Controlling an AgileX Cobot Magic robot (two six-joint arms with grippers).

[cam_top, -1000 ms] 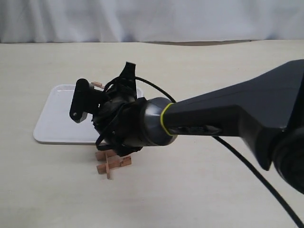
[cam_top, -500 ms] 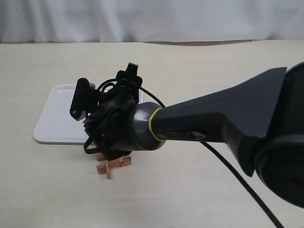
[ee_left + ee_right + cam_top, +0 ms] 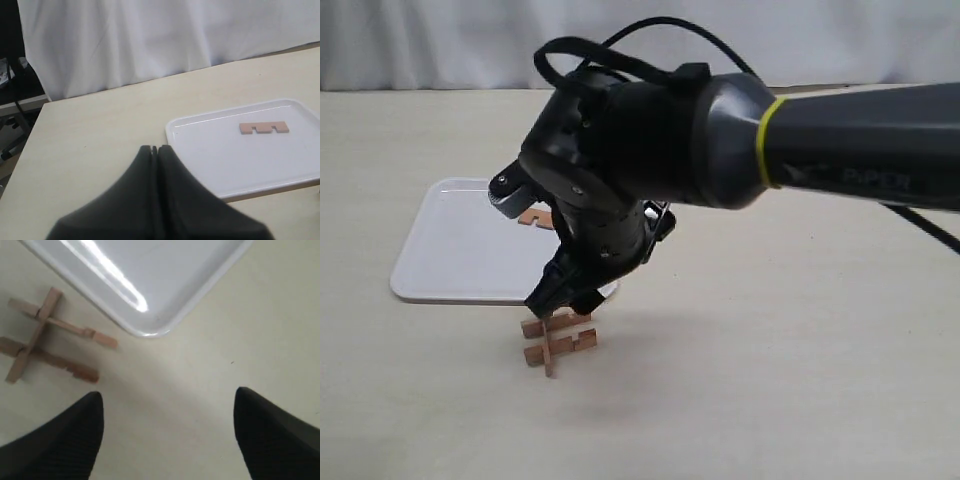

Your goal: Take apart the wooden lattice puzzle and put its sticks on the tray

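Note:
The wooden lattice puzzle (image 3: pixel 558 341) lies on the table just in front of the tray (image 3: pixel 450 262); three sticks are still interlocked in it (image 3: pixel 44 341). One loose stick (image 3: pixel 534 215) lies flat on the tray (image 3: pixel 215 160), also clear in the left wrist view (image 3: pixel 264 128). My right gripper (image 3: pixel 563 297) points down just above the puzzle, open, with nothing between its fingers (image 3: pixel 167 392); the puzzle sits off to one side of its fingers (image 3: pixel 75 430). My left gripper (image 3: pixel 156 148) is shut and empty, with the tray some way ahead of it.
The tray's rounded corner (image 3: pixel 147 330) lies close to the puzzle. The right arm's thick black body (image 3: pixel 740 140) hangs over the table's middle and hides part of the tray. A white curtain (image 3: pixel 640 40) backs the table.
The right arm has swung up and turned, so its gripper now points down over the puzzle instead of across the tray. The loose stick now shows lying on the tray.

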